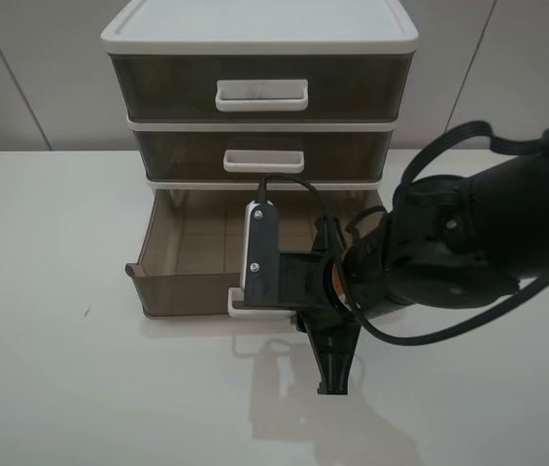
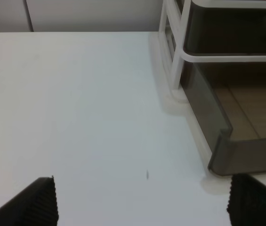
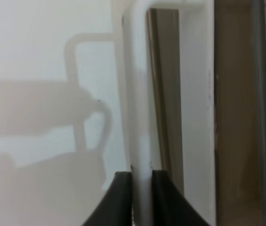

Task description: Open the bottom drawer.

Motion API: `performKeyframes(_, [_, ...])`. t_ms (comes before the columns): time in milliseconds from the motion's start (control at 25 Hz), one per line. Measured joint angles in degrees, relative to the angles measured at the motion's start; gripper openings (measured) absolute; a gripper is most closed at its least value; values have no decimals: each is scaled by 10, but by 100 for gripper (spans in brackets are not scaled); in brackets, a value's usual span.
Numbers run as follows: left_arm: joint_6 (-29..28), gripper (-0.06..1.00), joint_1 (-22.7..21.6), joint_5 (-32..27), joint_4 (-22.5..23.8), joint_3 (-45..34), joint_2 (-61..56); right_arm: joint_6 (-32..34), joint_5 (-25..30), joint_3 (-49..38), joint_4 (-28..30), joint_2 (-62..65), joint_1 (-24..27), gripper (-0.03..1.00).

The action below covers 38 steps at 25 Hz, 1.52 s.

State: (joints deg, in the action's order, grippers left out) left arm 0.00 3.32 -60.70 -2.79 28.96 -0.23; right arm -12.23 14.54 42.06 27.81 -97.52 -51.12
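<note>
The bottom drawer (image 1: pixel 182 289), smoky-brown and shallow, stands pulled out from under the white-framed cabinet (image 1: pixel 259 34), its inside bare. My right gripper (image 1: pixel 295 309) is shut on the drawer's white loop handle (image 1: pixel 250 309) at the front wall. In the right wrist view its two black fingers (image 3: pixel 121 197) pinch the white handle bar (image 3: pixel 140 117), with the brown drawer front (image 3: pixel 163 94) beside it. My left gripper (image 2: pixel 144 207) is open and empty over the table, to the left of the drawer's front corner (image 2: pixel 238 153). The left arm does not show in the high view.
The top drawer (image 1: pixel 157 87) and the middle drawer (image 1: pixel 177 153) are shut, each with a white handle. The white table (image 1: pixel 51 320) spreads left of and in front of the cabinet. My right arm (image 1: pixel 488 243) and its cables fill the right side.
</note>
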Motion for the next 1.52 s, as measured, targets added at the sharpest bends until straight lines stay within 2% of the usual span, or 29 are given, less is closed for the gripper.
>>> performKeyframes(240, [0,74,0,0,0,0,0,0,-2,0,-1,0,0,10])
performKeyframes(320, [0,74,0,0,0,0,0,3,-1,0,-4,1,-1,13])
performKeyframes(440, [0,74,0,0,0,0,0,6,3,-1,-11,8,-7,31])
performKeyframes(560, [0,74,0,0,0,0,0,6,4,-1,-10,9,-7,53])
performKeyframes(600, [0,74,0,0,0,0,0,6,4,-1,-10,9,-7,57])
performKeyframes(680, [0,74,0,0,0,0,0,6,5,-3,-10,16,-7,61])
performKeyframes(840, [0,74,0,0,0,0,0,8,17,-3,-13,66,-7,64])
performKeyframes(1000, [0,74,0,0,0,0,0,9,26,1,-59,150,11,68])
performKeyframes(1120, [0,74,0,0,0,0,0,22,31,1,-128,211,63,76])
performKeyframes(1240, [0,74,0,0,0,0,0,36,54,1,-209,271,148,79])
performKeyframes(1360, [0,74,0,0,0,0,0,39,104,1,-278,332,249,79])
performKeyframes(1520, [0,74,0,0,0,0,0,40,172,1,-329,429,375,79])
